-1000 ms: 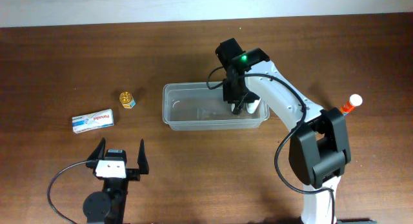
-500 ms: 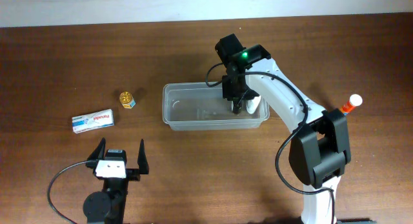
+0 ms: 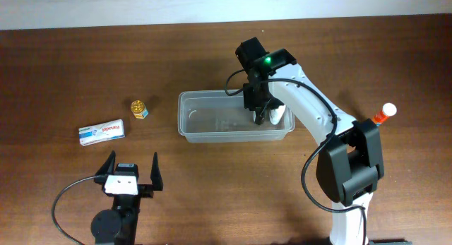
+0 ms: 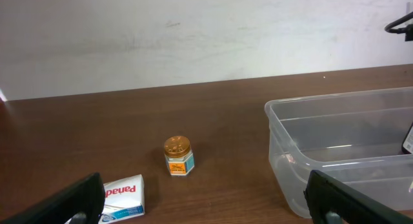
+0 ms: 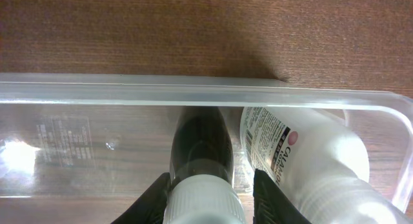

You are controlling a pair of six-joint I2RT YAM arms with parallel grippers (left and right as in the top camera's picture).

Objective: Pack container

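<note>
Clear container (image 3: 205, 121) sitting on the wooden table (image 3: 70, 61), right of centre. Right gripper (image 3: 260, 116) reaching into its right end, jaws partly closed, clamping a dark white-capped bottle (image 5: 201, 146) just beside a white calamine bottle (image 5: 290, 153). Left gripper (image 3: 133, 160) gaping wide, gripping nothing.

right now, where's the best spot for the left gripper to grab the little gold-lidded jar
Probably across the sides of the jar, just under its gold lid, coming straight down from above. It stands upright and alone, apart from the box, so the open left gripper has room to straddle it.
</note>
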